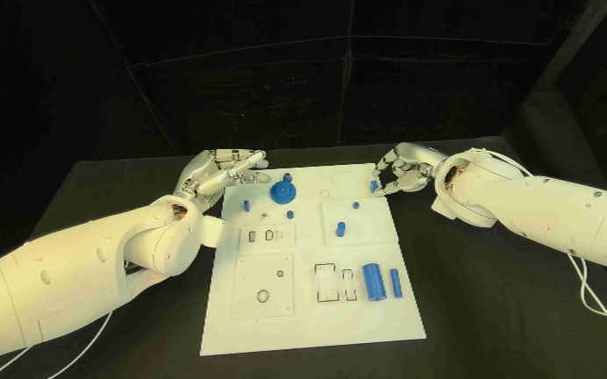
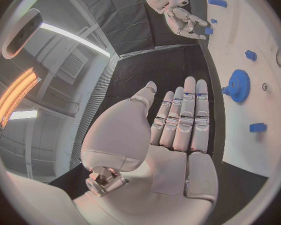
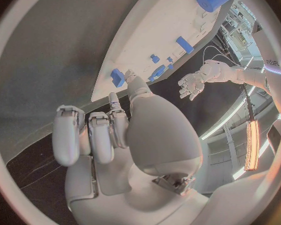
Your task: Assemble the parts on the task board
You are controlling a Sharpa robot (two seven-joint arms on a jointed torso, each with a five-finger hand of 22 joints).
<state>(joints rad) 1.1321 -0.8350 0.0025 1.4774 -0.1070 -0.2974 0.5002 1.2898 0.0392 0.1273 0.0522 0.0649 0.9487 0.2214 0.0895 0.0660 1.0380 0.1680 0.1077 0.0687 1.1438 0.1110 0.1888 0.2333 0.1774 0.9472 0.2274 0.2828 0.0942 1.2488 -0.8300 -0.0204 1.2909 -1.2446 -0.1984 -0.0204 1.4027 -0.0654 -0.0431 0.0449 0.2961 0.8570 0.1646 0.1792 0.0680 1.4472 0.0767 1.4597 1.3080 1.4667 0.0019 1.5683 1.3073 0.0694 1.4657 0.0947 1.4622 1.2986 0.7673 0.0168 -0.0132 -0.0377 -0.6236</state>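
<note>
Left hand (image 1: 225,171) flat, fingers straight and side by side, empty, at the white board's (image 1: 285,322) upper-left corner beside the blue gear (image 1: 285,191). Right hand (image 1: 403,170) just above a small blue part (image 1: 374,186) at the board's upper-right edge.

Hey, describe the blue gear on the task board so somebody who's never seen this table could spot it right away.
Start at the white task board in the middle of the black table and go to its far end. The blue gear lies there, toward the left hand. It is the one round, toothed blue part; the blue pieces near it are small pegs and blocks, and the blue cylinder lies at the near end.
</note>
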